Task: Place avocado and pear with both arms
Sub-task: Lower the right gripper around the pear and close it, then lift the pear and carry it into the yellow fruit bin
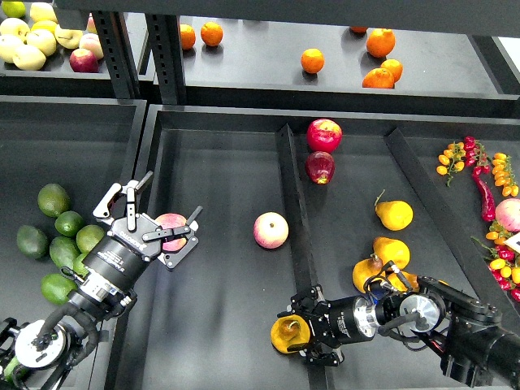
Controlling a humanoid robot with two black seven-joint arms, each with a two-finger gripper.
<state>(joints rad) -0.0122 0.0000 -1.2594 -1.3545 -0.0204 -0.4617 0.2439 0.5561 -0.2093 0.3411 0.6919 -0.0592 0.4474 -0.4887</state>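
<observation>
Pear (286, 335) clamped in right end effector (294, 333)

left arm: enters from lower left, reaches up-right | left gripper (154, 213): fingers (122, 195) spread wide, nothing clamped between them | right arm: enters from lower right, extends leftward | right gripper (302, 327): fingers (299, 301) closed around the pear (284, 335)

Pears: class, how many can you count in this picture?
5: one pear in the right hand; four in the right bin: top, middle, two lowest, beside that arm. More may hide behind it.
</observation>
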